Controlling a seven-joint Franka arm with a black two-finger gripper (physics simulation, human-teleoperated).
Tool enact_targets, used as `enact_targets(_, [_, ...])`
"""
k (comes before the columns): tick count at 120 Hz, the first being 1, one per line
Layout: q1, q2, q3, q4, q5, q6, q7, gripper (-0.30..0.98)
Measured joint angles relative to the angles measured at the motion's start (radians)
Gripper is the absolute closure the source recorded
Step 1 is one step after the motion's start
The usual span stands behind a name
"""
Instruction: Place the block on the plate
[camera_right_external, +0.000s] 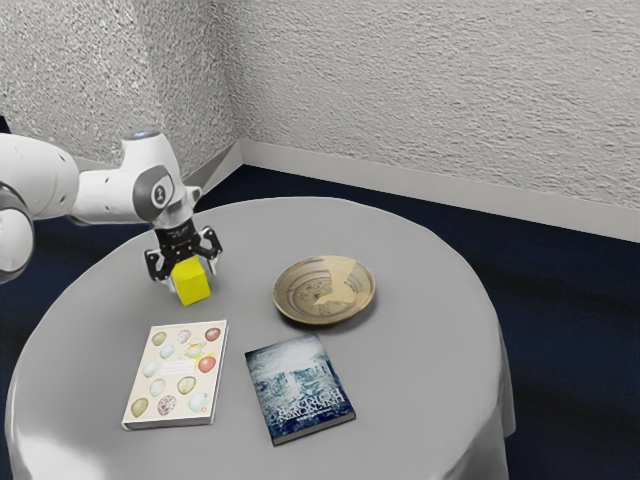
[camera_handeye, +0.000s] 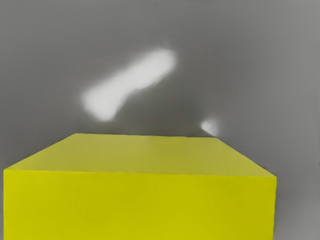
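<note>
- Here's your gripper (camera_right_external: 192, 276), right down over the yellow block (camera_right_external: 192, 284), pointing at the round, grey-covered table (camera_right_external: 405, 400)!
- Is it wide, narrow, or holding the block? You can't tell from these pictures, and neither can I.
- The block is inboard of the table's edge on the exterior view's upper left, close under your hand; whether it touches the cloth, I can't tell.
- Your wrist view has that block huge and near, one flat face and one side face on display, with pale bright patches on the grey beyond it.
- Over to the plate (camera_right_external: 322, 291): tan, patterned and shallow, it lies in the table's far half, toward the exterior view's right from the block, with bare cloth between the two.
- Now toward the table's near edge, where you've got two books lying flat.
- The cream book with eggs on its cover (camera_right_external: 178, 374) is nearer the edge on the exterior view's left.
- The dark blue book (camera_right_external: 299, 388) lies beside it, apart from it, on the near side of the plate.
</note>
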Motion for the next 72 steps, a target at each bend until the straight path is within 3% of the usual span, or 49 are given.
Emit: enact_targets(72, [0.003, 0.013, 0.003, 0.002, -0.006, 0.012, 0.048, 0.05])
